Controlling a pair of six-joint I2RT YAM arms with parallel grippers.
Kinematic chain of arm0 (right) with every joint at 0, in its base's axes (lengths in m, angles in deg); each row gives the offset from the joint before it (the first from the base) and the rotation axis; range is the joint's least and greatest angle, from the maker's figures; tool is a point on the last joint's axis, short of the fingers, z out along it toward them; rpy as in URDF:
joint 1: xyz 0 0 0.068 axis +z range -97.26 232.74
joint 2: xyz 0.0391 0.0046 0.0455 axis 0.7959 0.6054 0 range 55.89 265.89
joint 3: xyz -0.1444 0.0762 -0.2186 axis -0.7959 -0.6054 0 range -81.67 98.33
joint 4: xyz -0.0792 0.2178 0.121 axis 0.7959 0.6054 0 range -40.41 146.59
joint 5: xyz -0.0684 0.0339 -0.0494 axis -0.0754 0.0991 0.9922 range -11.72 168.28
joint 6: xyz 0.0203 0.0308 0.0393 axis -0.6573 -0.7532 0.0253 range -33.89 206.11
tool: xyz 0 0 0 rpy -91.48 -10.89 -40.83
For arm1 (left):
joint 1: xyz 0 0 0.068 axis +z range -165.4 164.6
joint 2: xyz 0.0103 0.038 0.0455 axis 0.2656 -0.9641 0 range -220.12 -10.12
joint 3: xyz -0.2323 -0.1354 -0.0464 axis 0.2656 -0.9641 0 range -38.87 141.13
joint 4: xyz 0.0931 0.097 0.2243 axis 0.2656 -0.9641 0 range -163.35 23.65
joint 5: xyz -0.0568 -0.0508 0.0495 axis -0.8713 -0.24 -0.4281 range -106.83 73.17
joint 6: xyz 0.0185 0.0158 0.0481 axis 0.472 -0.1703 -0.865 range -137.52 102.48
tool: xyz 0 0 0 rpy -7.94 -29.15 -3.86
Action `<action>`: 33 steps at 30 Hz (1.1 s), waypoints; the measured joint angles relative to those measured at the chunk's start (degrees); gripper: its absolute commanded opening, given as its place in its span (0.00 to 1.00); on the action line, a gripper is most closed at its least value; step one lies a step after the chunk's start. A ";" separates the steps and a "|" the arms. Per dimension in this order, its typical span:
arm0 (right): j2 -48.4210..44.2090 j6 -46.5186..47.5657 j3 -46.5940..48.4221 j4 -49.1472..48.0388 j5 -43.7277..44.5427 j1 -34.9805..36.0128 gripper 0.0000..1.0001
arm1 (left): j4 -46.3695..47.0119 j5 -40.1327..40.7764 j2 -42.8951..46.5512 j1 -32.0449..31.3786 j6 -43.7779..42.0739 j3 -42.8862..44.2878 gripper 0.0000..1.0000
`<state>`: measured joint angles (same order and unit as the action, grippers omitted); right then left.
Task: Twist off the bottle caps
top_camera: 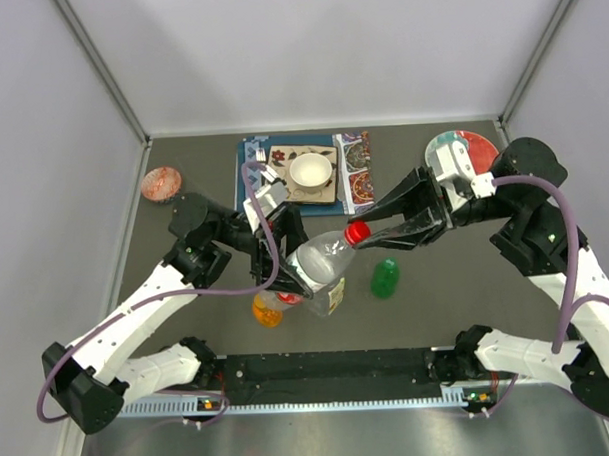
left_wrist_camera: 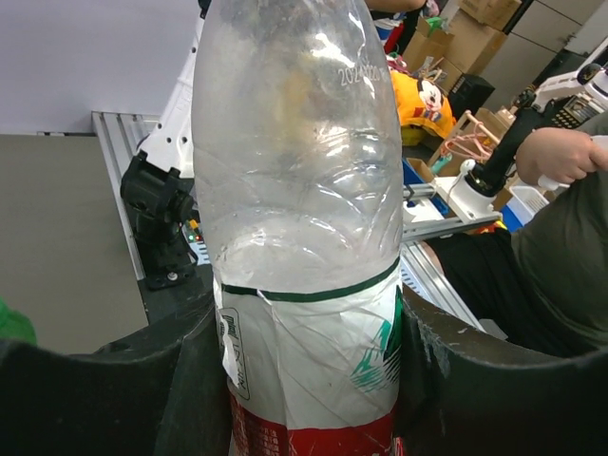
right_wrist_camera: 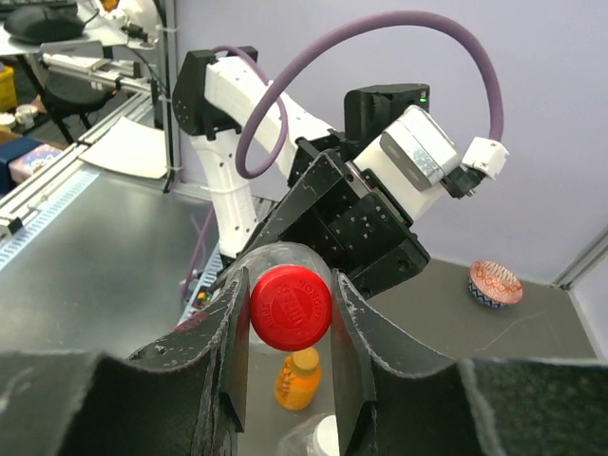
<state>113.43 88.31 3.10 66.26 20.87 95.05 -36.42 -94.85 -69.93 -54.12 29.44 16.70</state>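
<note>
- Looking nearest the arm bases, I see the orange bottle point(top_camera: 268, 309) standing on the grey table point(top_camera: 457, 293), just beside the left tool and below the raised bottle. From the right wrist its cap looks to be on.
- A second clear bottle point(top_camera: 333, 297) sits right beside it, partly hidden under the raised one. Only its label side shows from above. A white cap point(right_wrist_camera: 328, 435) peeks in at the bottom edge of the right wrist view. I cannot tell how this bottle stands.
- The green bottle point(top_camera: 385, 277) stands alone a little to the right, below the right tool and apart from it.
- The left tool point(top_camera: 286, 261) is clamped around the lower, labelled part of the red-label bottle point(left_wrist_camera: 294, 190). Its dark fingers point(left_wrist_camera: 114, 399) press the white and red label on both sides. The bottle is held off the table, tilted, neck pointing towards the right arm.
- The right tool point(top_camera: 377, 228) is narrowed onto the red cap point(right_wrist_camera: 290, 306), one finger tight against each side. The cap sits on the bottle's neck.
- Farther back a white bowl point(top_camera: 311, 171) rests on a patterned mat point(top_camera: 355, 181), with a red and green plate point(top_camera: 464, 145) at the far right and a small patterned dish point(top_camera: 161, 183) at the far left.
</note>
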 measured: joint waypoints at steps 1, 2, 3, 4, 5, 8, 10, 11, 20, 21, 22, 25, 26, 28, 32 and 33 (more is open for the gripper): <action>0.07 0.98 0.00 0.42 -0.70 -0.11 0.00 | -0.04 -0.37 -0.04 0.00 0.15 0.00 0.46; 0.39 1.86 0.00 0.81 -1.20 -0.11 0.00 | -0.22 -0.63 -0.09 0.00 0.11 0.00 0.46; 0.46 2.51 0.00 1.25 -1.62 -0.22 0.00 | -0.59 -0.87 -0.09 0.00 0.00 0.00 0.45; 0.50 2.86 0.00 1.57 -1.90 -0.33 0.06 | -1.36 -1.03 -0.09 0.00 -0.39 0.00 0.45; 0.50 3.17 0.00 2.01 -1.97 -0.46 0.17 | -2.08 -1.09 -0.09 0.02 -0.92 0.00 0.45; 0.46 3.10 0.09 3.34 -1.18 -0.48 0.71 | -4.92 -0.83 -0.07 0.07 -3.52 0.04 0.48; -0.04 2.21 0.15 5.95 0.96 -0.48 0.90 | -7.56 1.49 0.02 0.11 -6.80 0.68 0.49; -0.09 0.81 0.13 6.78 2.95 -0.46 0.93 | -8.59 2.71 0.13 0.13 -8.50 1.44 0.49; -1.75 -16.22 1.29 5.77 32.26 -0.48 0.93 | -20.92 18.69 2.89 0.68 -24.41 6.10 0.50; -1.99 -18.32 1.27 4.81 34.84 -0.48 0.92 | -22.29 20.59 3.19 0.52 -25.90 6.19 0.49; -2.60 -20.55 1.27 3.98 37.07 -0.48 0.91 | -24.11 23.65 3.61 0.28 -27.74 6.27 0.49; -3.78 -26.47 1.14 1.88 43.34 -0.48 0.90 | -29.16 32.59 4.50 -0.26 -32.61 6.93 0.49; -4.11 -28.30 1.09 1.27 45.42 -0.48 0.89 | -30.45 35.45 4.68 -0.44 -33.83 7.15 0.49; -4.44 -31.34 0.90 0.07 48.89 -0.48 0.89 | -32.61 41.90 5.09 -0.92 -36.26 7.30 0.49; -4.07 -35.78 0.70 -1.03 53.62 -0.48 0.87 | -36.33 54.64 5.55 -3.06 -39.93 7.32 0.49; -3.67 -36.54 0.74 -1.07 54.18 -0.48 0.87 | -37.29 58.36 5.57 -4.15 -41.05 7.32 0.49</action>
<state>109.76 51.76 3.84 65.19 75.06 94.57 -73.71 -36.49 -64.36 -58.28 -11.61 24.02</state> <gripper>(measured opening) 0.881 0.570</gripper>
